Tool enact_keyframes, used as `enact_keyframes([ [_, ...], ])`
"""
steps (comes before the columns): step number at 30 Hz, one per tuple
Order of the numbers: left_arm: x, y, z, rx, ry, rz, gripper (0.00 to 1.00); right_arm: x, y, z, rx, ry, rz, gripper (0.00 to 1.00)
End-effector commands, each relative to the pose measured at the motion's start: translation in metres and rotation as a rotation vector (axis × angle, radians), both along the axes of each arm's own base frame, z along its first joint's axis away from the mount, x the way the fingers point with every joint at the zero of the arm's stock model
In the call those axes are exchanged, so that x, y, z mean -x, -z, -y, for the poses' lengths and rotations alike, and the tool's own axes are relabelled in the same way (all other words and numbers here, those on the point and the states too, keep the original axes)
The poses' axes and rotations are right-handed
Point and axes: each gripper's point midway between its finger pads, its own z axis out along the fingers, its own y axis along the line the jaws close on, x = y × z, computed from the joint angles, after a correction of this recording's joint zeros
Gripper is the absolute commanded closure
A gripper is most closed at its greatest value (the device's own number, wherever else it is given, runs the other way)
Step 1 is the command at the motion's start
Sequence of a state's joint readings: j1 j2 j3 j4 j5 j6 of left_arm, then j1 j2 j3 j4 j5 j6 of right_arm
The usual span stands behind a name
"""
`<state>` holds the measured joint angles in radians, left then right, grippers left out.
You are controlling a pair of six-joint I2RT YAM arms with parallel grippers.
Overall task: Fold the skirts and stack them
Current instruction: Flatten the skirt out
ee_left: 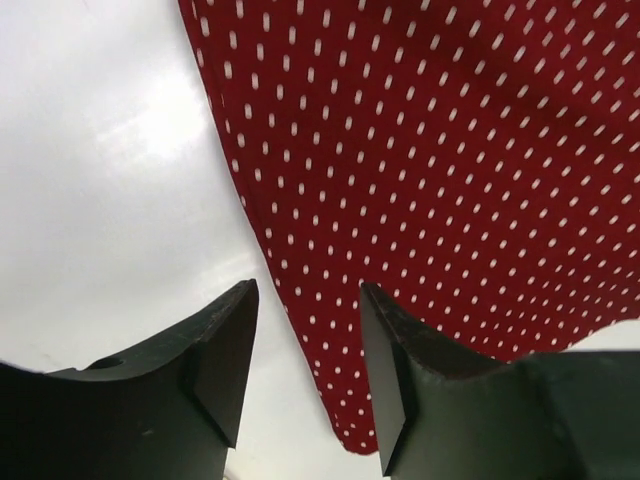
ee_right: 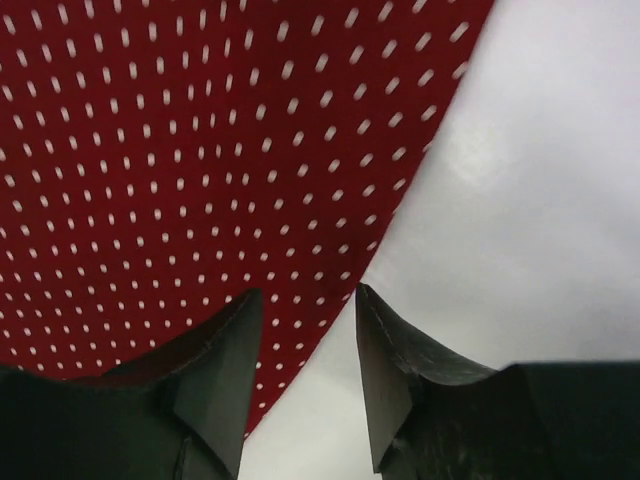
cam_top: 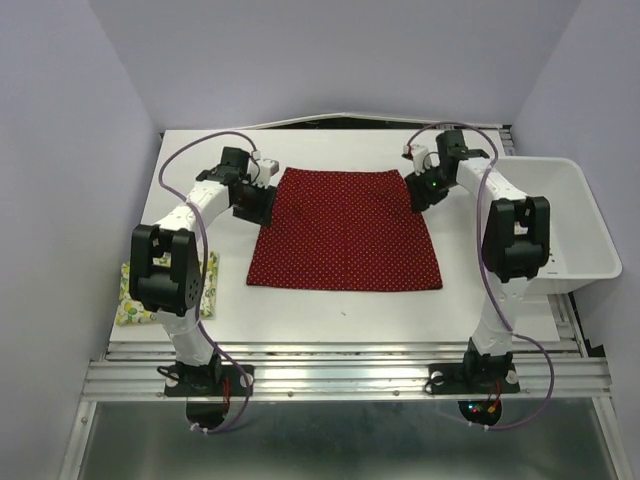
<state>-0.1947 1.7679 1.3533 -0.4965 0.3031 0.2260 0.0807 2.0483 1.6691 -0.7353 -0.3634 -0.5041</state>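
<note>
The dark red skirt with white dots (cam_top: 345,230) lies spread flat in the middle of the table. My left gripper (cam_top: 262,200) hovers at its left side edge. In the left wrist view that gripper (ee_left: 307,287) is open, and the red skirt's (ee_left: 450,150) edge runs under the gap. My right gripper (cam_top: 420,190) is at the right side edge. It is also open (ee_right: 308,290), with the red skirt's (ee_right: 180,150) side edge below the gap. Neither grips the cloth. The lemon-print skirt (cam_top: 128,305) lies folded at the table's left edge, partly hidden behind my left arm.
A white plastic bin (cam_top: 575,215) stands at the table's right side, close behind my right arm. The white table top (cam_top: 340,315) shows bare in front of the red skirt, and grey walls close in the back and sides.
</note>
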Motion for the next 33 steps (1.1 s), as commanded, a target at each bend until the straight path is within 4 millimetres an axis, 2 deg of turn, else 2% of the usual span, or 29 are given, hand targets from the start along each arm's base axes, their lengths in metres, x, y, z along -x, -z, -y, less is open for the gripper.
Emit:
enact_keyframes([
  [1, 0.033, 0.006, -0.013, 0.026, -0.008, -0.074, 0.46, 0.059, 0.015, -0.009, 0.039, -0.150, -0.112, 0.54],
  [4, 0.050, 0.017, -0.020, 0.023, -0.035, -0.128, 0.47, 0.081, 0.028, -0.014, 0.049, -0.168, -0.150, 0.56],
  [5, 0.054, 0.016, -0.023, 0.019, -0.040, -0.137, 0.47, 0.101, 0.040, -0.020, 0.056, -0.193, -0.198, 0.58],
  [6, 0.056, 0.017, -0.024, 0.016, -0.042, -0.142, 0.47, 0.111, 0.045, -0.022, 0.061, -0.204, -0.216, 0.58],
  [8, 0.059, 0.015, -0.026, 0.018, -0.036, -0.146, 0.48, 0.129, 0.052, -0.028, 0.071, -0.232, -0.240, 0.59],
  [9, 0.061, 0.014, -0.027, 0.019, -0.034, -0.150, 0.48, 0.148, 0.057, -0.036, 0.079, -0.262, -0.271, 0.60],
  [11, 0.061, 0.015, -0.025, 0.032, -0.030, -0.159, 0.48, 0.175, 0.058, -0.049, 0.062, -0.294, -0.329, 0.61],
  [12, 0.062, 0.017, -0.023, 0.041, -0.032, -0.170, 0.49, 0.186, 0.056, -0.059, 0.048, -0.319, -0.353, 0.60],
  [13, 0.063, 0.018, -0.019, 0.062, -0.026, -0.184, 0.49, 0.204, 0.052, -0.078, 0.032, -0.379, -0.391, 0.59],
  [14, 0.063, 0.022, -0.018, 0.068, -0.025, -0.199, 0.49, 0.229, 0.043, -0.094, -0.030, -0.415, -0.471, 0.58],
  [15, 0.063, 0.024, -0.017, 0.070, -0.025, -0.206, 0.49, 0.241, 0.033, -0.107, -0.061, -0.455, -0.493, 0.56],
  [16, 0.062, 0.027, -0.018, 0.062, -0.027, -0.212, 0.49, 0.256, 0.021, -0.129, -0.091, -0.525, -0.506, 0.55],
  [17, 0.057, 0.028, -0.018, 0.059, -0.029, -0.212, 0.50, 0.268, 0.009, -0.139, -0.123, -0.540, -0.536, 0.55],
  [18, 0.056, 0.038, -0.019, 0.053, -0.028, -0.241, 0.50, 0.275, -0.005, -0.154, -0.198, -0.565, -0.549, 0.52],
  [19, 0.053, 0.043, -0.019, 0.048, -0.029, -0.251, 0.50, 0.274, -0.019, -0.163, -0.249, -0.575, -0.535, 0.50],
  [20, 0.045, 0.050, -0.018, 0.045, -0.031, -0.265, 0.51, 0.273, -0.041, -0.177, -0.337, -0.579, -0.539, 0.47],
  [22, 0.035, 0.056, -0.017, 0.047, -0.041, -0.268, 0.52, 0.267, -0.061, -0.188, -0.388, -0.590, -0.521, 0.46],
  [23, 0.025, 0.060, -0.014, 0.052, -0.041, -0.272, 0.52, 0.256, -0.079, -0.193, -0.412, -0.580, -0.496, 0.46],
  [25, 0.014, 0.064, -0.011, 0.051, -0.042, -0.275, 0.52, 0.235, -0.093, -0.193, -0.449, -0.535, -0.451, 0.46],
  [26, 0.001, 0.067, -0.006, 0.045, -0.033, -0.271, 0.53, 0.205, -0.095, -0.185, -0.437, -0.468, -0.376, 0.46],
  [28, -0.013, 0.071, -0.002, 0.031, -0.025, -0.262, 0.53, 0.169, -0.087, -0.170, -0.385, -0.384, -0.285, 0.46],
  [29, -0.030, 0.072, 0.005, 0.029, -0.012, -0.241, 0.53, 0.144, -0.081, -0.165, -0.356, -0.360, -0.198, 0.47],
  [30, -0.038, 0.073, 0.008, 0.028, -0.010, -0.234, 0.53, 0.121, -0.060, -0.144, -0.269, -0.301, -0.167, 0.49],
  [31, -0.058, 0.061, 0.015, 0.035, -0.001, -0.189, 0.53, 0.108, -0.051, -0.136, -0.230, -0.299, -0.131, 0.50],
  [32, -0.063, 0.074, 0.024, 0.026, 0.023, -0.204, 0.53, 0.097, -0.028, -0.125, -0.164, -0.274, -0.141, 0.52],
  [33, -0.070, 0.075, 0.030, 0.021, 0.034, -0.196, 0.53, 0.093, -0.019, -0.122, -0.136, -0.274, -0.140, 0.52],
])
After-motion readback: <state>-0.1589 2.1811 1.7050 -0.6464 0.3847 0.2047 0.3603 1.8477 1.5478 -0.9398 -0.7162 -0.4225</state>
